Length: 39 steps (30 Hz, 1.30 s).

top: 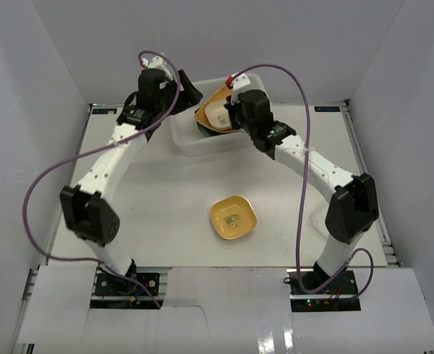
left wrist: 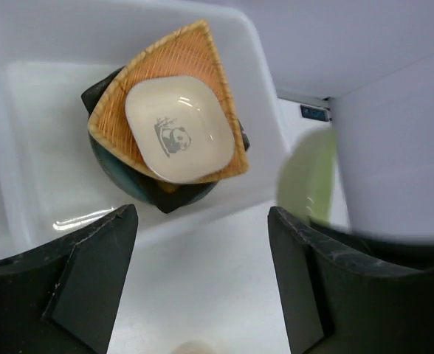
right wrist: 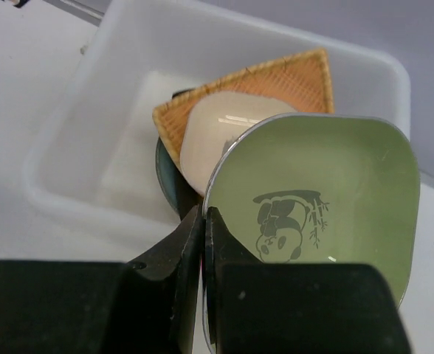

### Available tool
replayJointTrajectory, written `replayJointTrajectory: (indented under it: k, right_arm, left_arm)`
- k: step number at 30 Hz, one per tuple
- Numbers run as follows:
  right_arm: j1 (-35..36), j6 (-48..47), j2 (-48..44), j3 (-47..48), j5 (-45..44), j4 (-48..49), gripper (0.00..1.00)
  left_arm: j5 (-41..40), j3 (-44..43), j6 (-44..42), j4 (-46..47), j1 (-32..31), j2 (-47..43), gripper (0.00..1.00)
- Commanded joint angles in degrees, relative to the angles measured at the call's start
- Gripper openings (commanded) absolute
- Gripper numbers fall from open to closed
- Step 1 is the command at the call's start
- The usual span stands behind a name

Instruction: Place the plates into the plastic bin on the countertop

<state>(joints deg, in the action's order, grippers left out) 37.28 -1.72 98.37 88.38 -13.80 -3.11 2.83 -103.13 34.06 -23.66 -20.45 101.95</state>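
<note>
The plastic bin stands at the back of the countertop. Inside it is a stack: a cream square plate on an orange fan-shaped plate, over a dark rectangular plate and a teal round plate. My right gripper is shut on the edge of a green square panda plate, held tilted over the bin's right side. My left gripper is open and empty by the bin's left rim. A yellow square plate lies on the countertop near the middle.
White walls close in the countertop on three sides. Purple cables loop from both arms. The left elbow and right elbow hang over the near half of the surface.
</note>
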Motion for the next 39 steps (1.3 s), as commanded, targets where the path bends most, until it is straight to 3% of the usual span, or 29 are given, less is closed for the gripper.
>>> replayJointTrajectory:
  k: [1, 5, 11, 21, 23, 24, 25, 27, 30, 33, 36, 37, 39]
  right_arm:
    - [-0.62, -6.19, 4.98, 11.16, 5.27, 3.47, 0.08]
    - [-2.29, -8.03, 16.12, 22.41, 8.00, -1.01, 0.08]
    - [-2.30, -10.68, 28.26, 36.40, 7.39, -6.46, 0.08]
    - [-2.30, -9.71, 35.93, 41.35, 7.47, -7.26, 0.08]
    - [-2.12, -8.75, 36.28, 41.44, 6.86, -7.08, 0.15]
    - [-2.21, -8.31, 35.76, 41.44, 6.69, -7.17, 0.22]
    - [-2.12, -7.43, 35.23, 41.35, 6.60, -7.08, 0.41]
    - [-2.21, -6.47, 32.61, 40.65, 6.86, -6.20, 0.62]
    - [-2.21, -4.97, 27.68, 40.03, 6.95, -6.29, 0.71]
    - [-2.30, -2.42, 19.26, 35.30, 5.37, -6.90, 0.71]
    - [-2.65, 1.88, 5.73, 19.86, -1.11, -6.82, 0.64]
    - [-2.91, 4.24, 1.69, 9.03, -2.53, -6.73, 0.62]
    - [-3.87, 10.22, -10.00, -2.80, -5.25, -6.47, 0.53]
  left_arm:
    - [-3.02, 19.72, 2.58, 0.71, 0.23, -15.67, 0.81]
    - [1.20, 39.69, 4.87, 0.98, -0.29, -27.47, 0.80]
    - [7.45, 56.44, 10.75, 0.98, -3.54, -37.26, 0.80]
    - [5.35, 57.08, 13.04, 3.97, -16.19, -26.55, 0.86]
    - [4.91, 56.64, 13.31, 5.11, -17.51, -24.18, 0.86]
    - [4.47, 56.46, 13.22, 5.20, -18.74, -23.39, 0.86]
    - [3.16, 55.94, 12.96, 5.29, -19.27, -21.81, 0.86]
    - [1.66, 55.85, 12.78, 5.20, -20.07, -20.31, 0.86]
    - [0.86, 56.11, 12.69, 5.90, -20.77, -19.25, 0.86]
    - [0.07, 56.64, 12.52, 7.40, -21.74, -17.49, 0.85]
    - [-0.46, 57.25, 12.52, 9.24, -22.70, -15.38, 0.82]
    - [-0.54, 57.78, 12.52, 10.38, -23.23, -14.94, 0.79]
    - [-1.07, 58.48, 12.52, 11.87, -23.50, -14.24, 0.75]
